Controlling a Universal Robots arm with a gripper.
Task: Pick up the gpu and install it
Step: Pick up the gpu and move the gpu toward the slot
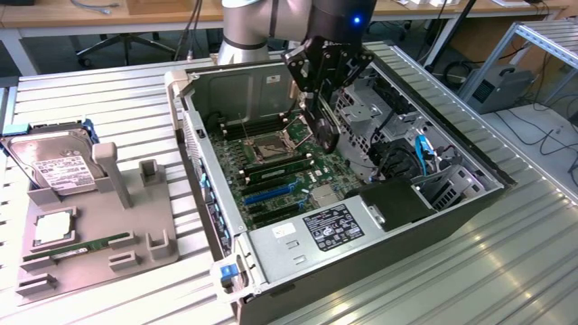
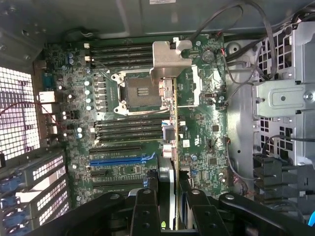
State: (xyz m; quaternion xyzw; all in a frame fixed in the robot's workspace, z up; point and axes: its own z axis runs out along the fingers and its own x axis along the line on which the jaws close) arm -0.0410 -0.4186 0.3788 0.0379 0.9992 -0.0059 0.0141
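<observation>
The hand (image 1: 315, 95) (image 2: 170, 199), built of black jointed metal links, is closed on the graphics card (image 1: 323, 132) (image 2: 173, 132), which is gripped between the two fingers (image 2: 147, 209) by its upper edge. The card is a thin, flat, dark board and is held on edge inside the open computer case (image 1: 361, 277), above the green motherboard (image 1: 280, 169) and apart from it. In the wrist view the card is seen edge-on as a narrow line, and its matt silver-beige bracket (image 2: 167, 61), of folded sheet metal, is seen at the far end, over the square processor socket (image 2: 140, 91). A long blue slot (image 2: 123, 160) and several black slots lie on the motherboard beside the card's edge.

The case is a box of dark painted sheet steel with a bare grey interior, and it lies on its side on a worktop (image 1: 488, 271) of ribbed aluminium profiles. At the exterior view's left, a grey moulded holder (image 1: 113, 230) is set on the worktop; a boxy silver hard drive (image 1: 54, 166) with a white label leans in it, and a narrow green memory stick (image 1: 77, 249) lies in it.
</observation>
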